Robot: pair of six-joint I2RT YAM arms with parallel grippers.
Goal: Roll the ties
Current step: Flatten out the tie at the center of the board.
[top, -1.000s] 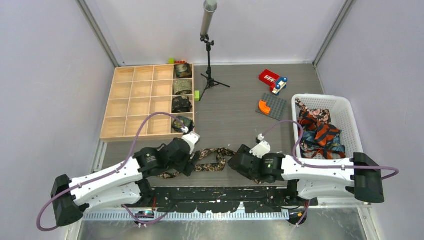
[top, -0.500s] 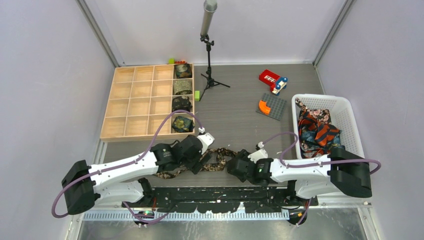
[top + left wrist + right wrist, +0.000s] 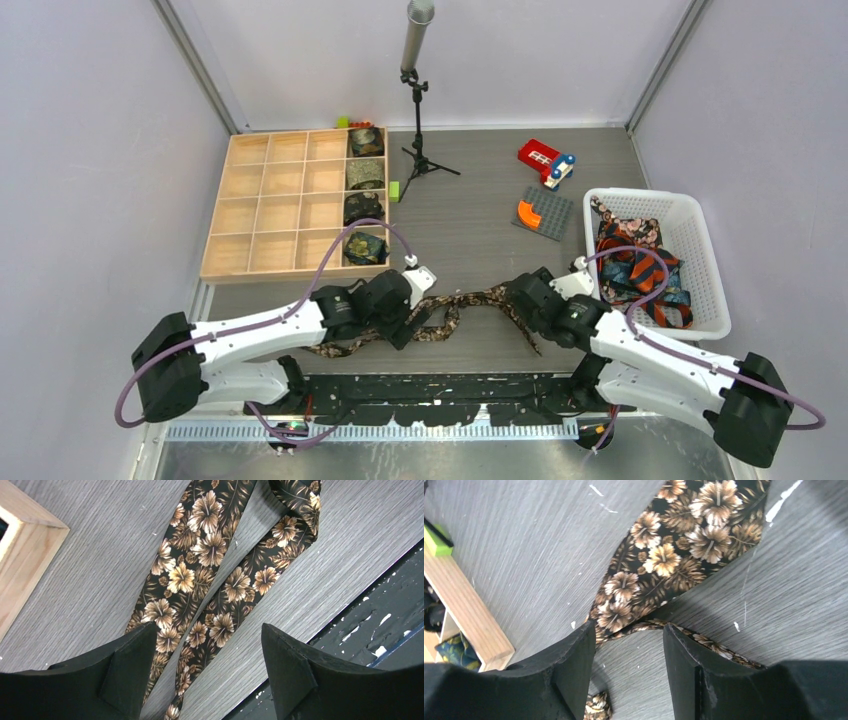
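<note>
Necktie [image 3: 200, 555] in brown floral print is stretched, loosely doubled, along the near tabletop [image 3: 470, 230] between both arms (seemingly for flattening before rolling), with left claw [image 3: 207, 630] and right claw [image 3: 629, 630] held parted above it, nothing clamped.

Pose entry: left arm [image 3: 255, 335] is being held low and stretched rightward; right arm [image 3: 660, 365] is being angled up-left from its base. The left gripper [image 3: 205, 650] and right gripper [image 3: 629, 640] are being pointed downward, the 2 fingers of each being held apart.
</note>
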